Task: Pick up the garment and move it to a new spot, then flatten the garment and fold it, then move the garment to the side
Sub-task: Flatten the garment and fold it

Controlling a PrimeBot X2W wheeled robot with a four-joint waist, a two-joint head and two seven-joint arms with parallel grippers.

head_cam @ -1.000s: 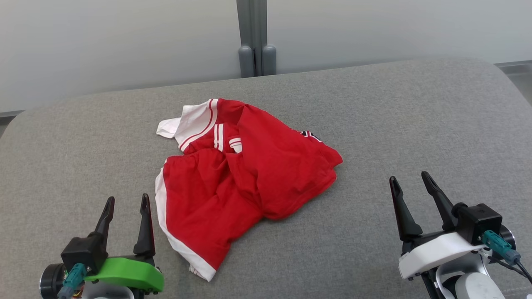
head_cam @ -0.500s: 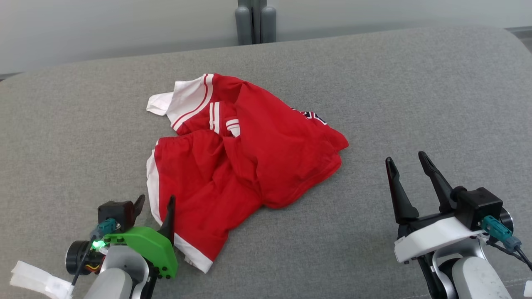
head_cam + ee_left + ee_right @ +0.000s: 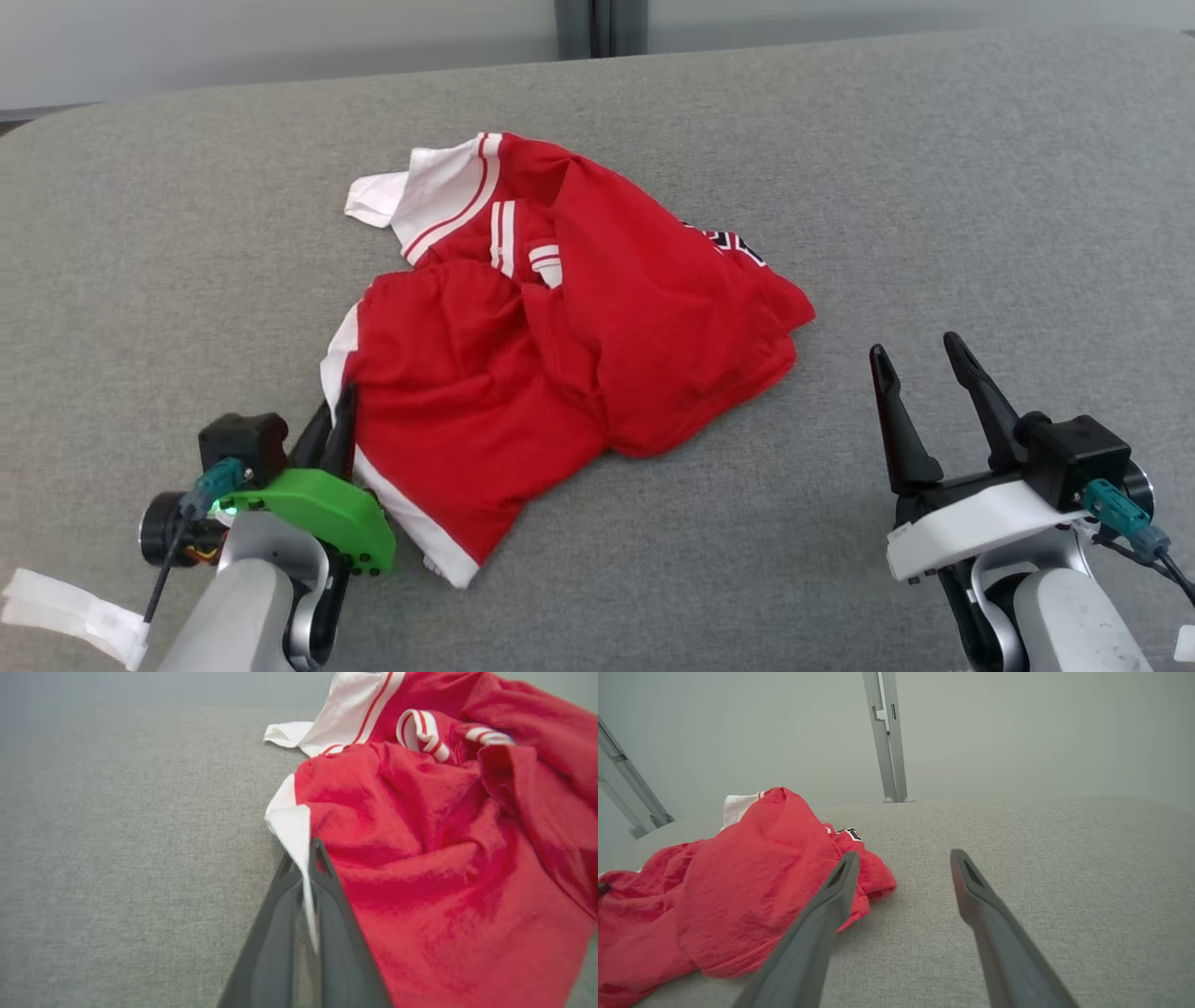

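A crumpled red garment (image 3: 579,336) with white trim and striped cuffs lies in a heap on the grey padded surface (image 3: 934,187). My left gripper (image 3: 338,406) is at the garment's left edge, shut on its white side band (image 3: 292,826); in the left wrist view the white cloth runs between the two closed fingers. The garment (image 3: 444,858) spreads to the right of those fingers. My right gripper (image 3: 915,355) stands open to the right of the garment, apart from it, with nothing between its fingers. The right wrist view has the garment (image 3: 738,882) left of the open right gripper (image 3: 903,856).
The grey surface ends at a rounded far edge with a pale wall behind it. A grey metal post (image 3: 889,737) stands at the back centre. Bare grey cloth spreads to the right and left of the garment.
My left gripper moved forward to the garment's left edge and shut on its white band. The head camera tilted down, so the picture shifted. The right gripper stays open.
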